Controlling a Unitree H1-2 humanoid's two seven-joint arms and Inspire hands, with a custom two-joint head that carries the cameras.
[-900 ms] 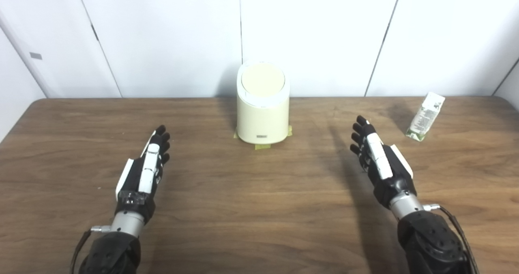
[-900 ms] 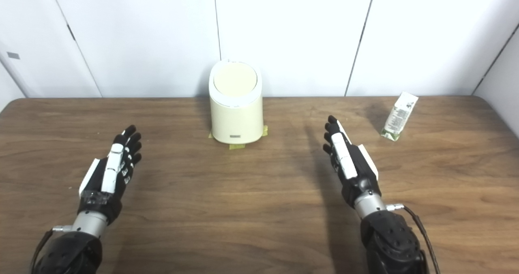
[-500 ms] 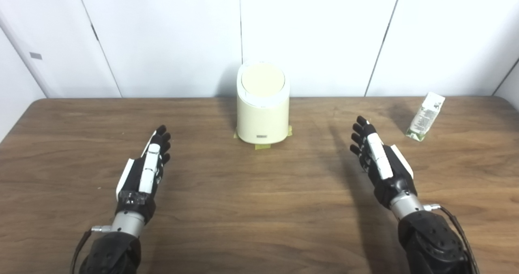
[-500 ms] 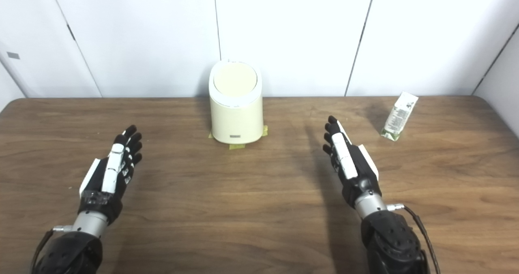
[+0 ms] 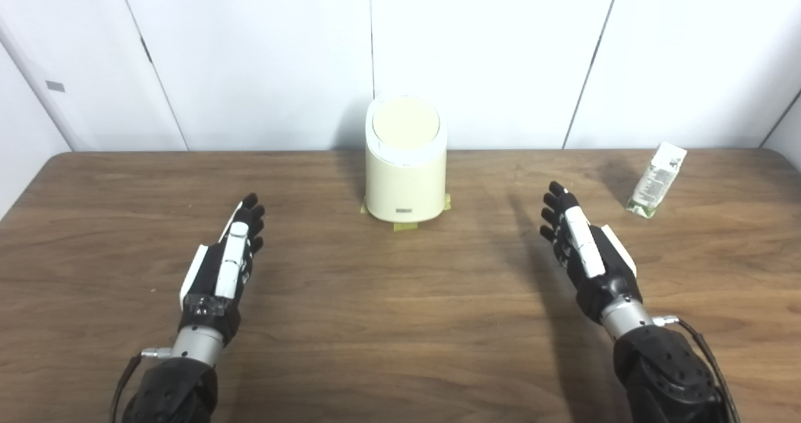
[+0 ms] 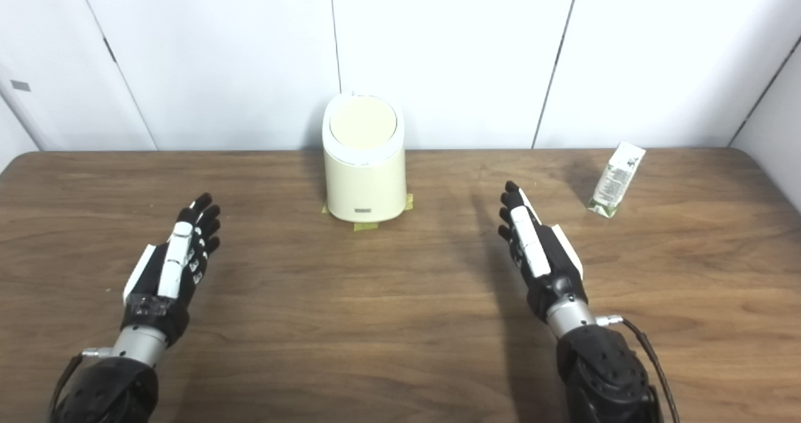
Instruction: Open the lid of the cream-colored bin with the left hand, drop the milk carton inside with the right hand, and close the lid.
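Observation:
A cream-colored bin (image 5: pixel 405 173) stands at the back middle of the table with its round lid (image 5: pixel 405 122) down. A white and green milk carton (image 5: pixel 656 180) stands tilted at the far right. My left hand (image 5: pixel 225 260) hovers over the table to the bin's front left, open with fingers stretched forward and holding nothing. My right hand (image 5: pixel 585 248) hovers to the bin's front right, also open and empty, well short of the carton.
The wooden table (image 5: pixel 400 323) reaches a white panelled wall (image 5: pixel 500 54) at the back. Yellow tape (image 5: pixel 403 226) marks the bin's foot.
Both hands have stayed where they were; the bin and carton have not moved.

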